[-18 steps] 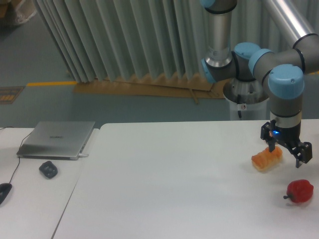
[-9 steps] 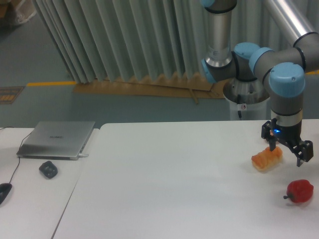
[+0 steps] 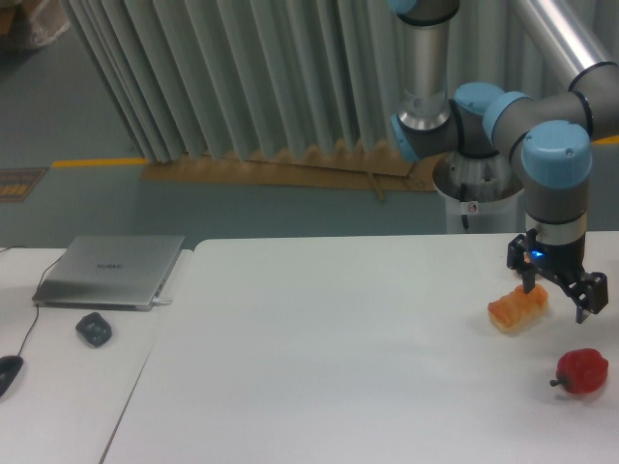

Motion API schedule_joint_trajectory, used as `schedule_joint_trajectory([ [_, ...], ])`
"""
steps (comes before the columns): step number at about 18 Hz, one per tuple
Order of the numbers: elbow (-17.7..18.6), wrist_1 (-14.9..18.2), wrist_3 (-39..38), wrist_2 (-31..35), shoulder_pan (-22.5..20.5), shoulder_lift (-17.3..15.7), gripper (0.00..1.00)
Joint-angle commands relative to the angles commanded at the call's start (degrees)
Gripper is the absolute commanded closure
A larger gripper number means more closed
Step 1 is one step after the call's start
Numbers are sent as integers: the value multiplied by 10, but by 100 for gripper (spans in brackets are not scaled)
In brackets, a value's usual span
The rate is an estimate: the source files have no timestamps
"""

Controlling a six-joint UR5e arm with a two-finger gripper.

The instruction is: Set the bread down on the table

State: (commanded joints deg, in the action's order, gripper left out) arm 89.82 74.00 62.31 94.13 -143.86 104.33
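Camera view, fixed, front of table. One gripper (image 3: pixel 556 297) at the right side, fingers spread apart, nothing clamped between them; left finger tip overlapping in the view the upper right end of the bread, right finger (image 3: pixel 586 298) out to the side, apart from it. Small blue light lit on the gripper body. One bread (image 3: pixel 517 309), orange-yellow, lumpy, lying on the table (image 3: pixel 319 358) near its right edge, angled slightly up to the right. Whether the left finger touches the crust — cannot tell at this size.

One red pepper (image 3: pixel 581 371) on the table, below and right of the bread, apart from it, stem pointing left.

One arm, grey tubes with light-blue joint caps (image 3: pixel 554 157), coming down from upper right to the gripper.

Left side, on a second lighter surface next to the table: one closed silver laptop (image 3: pixel 110 271), one small dark round object (image 3: pixel 94 330) just below it, one dark mouse (image 3: pixel 8 372) at the left edge with a cable.

Behind: grey pleated curtain (image 3: pixel 242 77), cardboard strip on the floor.
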Motion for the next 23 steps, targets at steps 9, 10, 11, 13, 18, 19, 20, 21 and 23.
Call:
schedule_joint_trajectory([
  [9, -12, -3, 350, 66, -149, -10, 0],
  [10, -11, -6, 339, 64, -142, -9, 0],
  [11, -15, -6, 313, 62, -137, -6, 0],
  [13, -16, -6, 234, 60, -107, 2, 0],
  [18, -11, -6, 212, 57, -95, 3, 0],
  [19, -10, -5, 213, 61, -92, 3, 0],
  [20, -10, -5, 213, 61, -92, 3, 0],
  [21, -10, -5, 213, 61, -92, 3, 0],
  [23, -9, -5, 212, 61, -91, 6, 0],
])
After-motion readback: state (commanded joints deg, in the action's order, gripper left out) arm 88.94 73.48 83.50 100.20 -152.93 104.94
